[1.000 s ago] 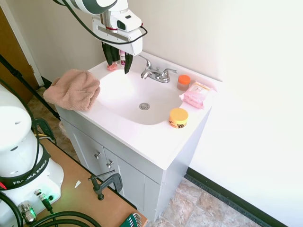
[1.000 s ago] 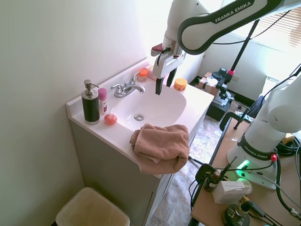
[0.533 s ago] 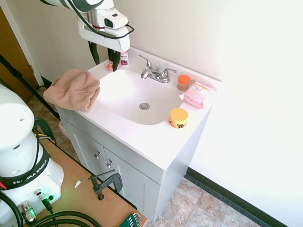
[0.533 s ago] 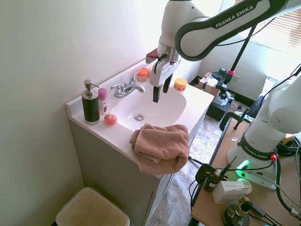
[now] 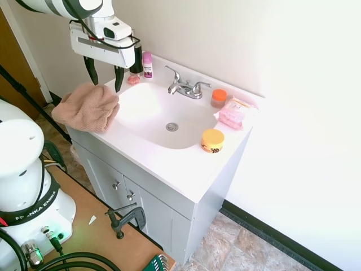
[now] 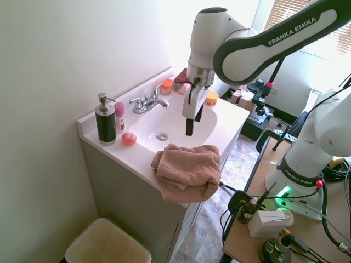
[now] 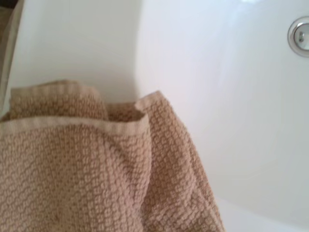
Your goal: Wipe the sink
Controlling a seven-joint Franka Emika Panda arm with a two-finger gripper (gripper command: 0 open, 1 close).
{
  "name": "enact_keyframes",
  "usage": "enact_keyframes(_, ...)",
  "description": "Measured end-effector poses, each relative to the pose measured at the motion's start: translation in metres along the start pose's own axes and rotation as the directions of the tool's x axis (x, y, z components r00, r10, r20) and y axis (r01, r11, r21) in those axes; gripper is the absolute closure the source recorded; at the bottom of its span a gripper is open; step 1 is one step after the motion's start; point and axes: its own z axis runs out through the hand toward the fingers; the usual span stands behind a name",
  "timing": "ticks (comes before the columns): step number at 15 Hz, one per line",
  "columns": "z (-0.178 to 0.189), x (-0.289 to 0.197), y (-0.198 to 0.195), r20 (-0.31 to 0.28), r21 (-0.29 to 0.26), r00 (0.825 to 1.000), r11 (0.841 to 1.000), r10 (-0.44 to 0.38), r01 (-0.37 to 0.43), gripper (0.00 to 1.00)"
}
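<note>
The sink (image 5: 148,110) is a glossy white oval basin with a round metal drain (image 5: 172,127) and a chrome two-handle faucet (image 5: 186,87). A tan waffle-weave towel (image 5: 87,107) lies bunched on the counter's corner, partly hanging over the edge. My gripper (image 5: 104,76) hangs open and empty just above the towel's basin-side edge, fingers pointing down. From the other side, the gripper (image 6: 193,120) is above the sink (image 6: 184,129), just behind the towel (image 6: 186,170). The wrist view shows the towel (image 7: 87,169) close below, the sink (image 7: 231,96) wall and the drain (image 7: 301,34).
A dark soap dispenser (image 6: 105,119), a pink bottle (image 5: 147,64) and a small pink dish (image 5: 133,79) stand by the wall. An orange jar (image 5: 212,140), a pink packet (image 5: 234,113) and an orange-lidded jar (image 5: 219,97) sit past the faucet. A bin (image 6: 107,244) stands below.
The gripper has moved from over the basin near the faucet across to the towel corner and come lower. It stays open; the towel has not moved.
</note>
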Motion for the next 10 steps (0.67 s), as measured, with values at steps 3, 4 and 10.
enact_keyframes(3,0.012,-0.017,-0.004,0.006,-0.015,1.0,0.999,-0.03,0.03,0.0)
enact_keyframes(4,0.012,-0.022,-0.007,0.005,-0.017,0.999,0.999,-0.041,0.041,0.0)
enact_keyframes(10,0.015,-0.062,-0.031,-0.012,-0.034,0.992,0.992,-0.122,0.122,0.0)
